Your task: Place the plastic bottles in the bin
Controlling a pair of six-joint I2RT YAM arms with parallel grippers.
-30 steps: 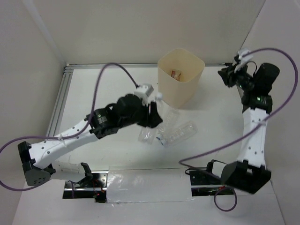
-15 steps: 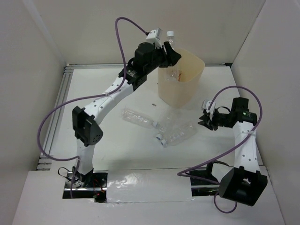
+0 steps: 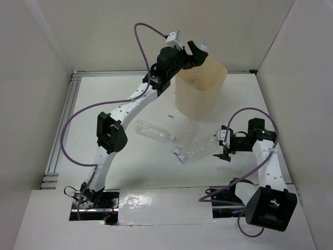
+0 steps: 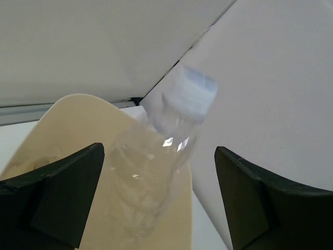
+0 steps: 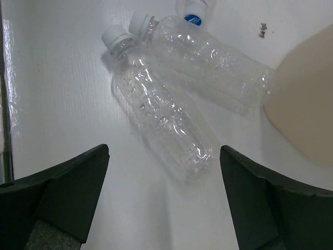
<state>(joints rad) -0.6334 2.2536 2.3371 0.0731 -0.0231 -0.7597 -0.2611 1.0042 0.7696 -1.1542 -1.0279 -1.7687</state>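
My left gripper hangs open above the back rim of the cream bin. A clear bottle with a pale cap sits loose between its wide-apart fingers, blurred, cap up, over the bin's mouth. Three more clear bottles lie on the table in front of the bin: one to the left, one in the middle and one nearest my right gripper. The right gripper is open well above the table, facing the base of the nearest bottle.
White walls close in the table on the left, back and right. A metal rail runs along the left edge. The bin's side stands close behind the bottles. A blue-capped bottle lies to the left of the two white-capped ones.
The left gripper has opened over the bin and let go of its bottle. The right arm has come down and left to the bottles on the table, and its gripper has opened.
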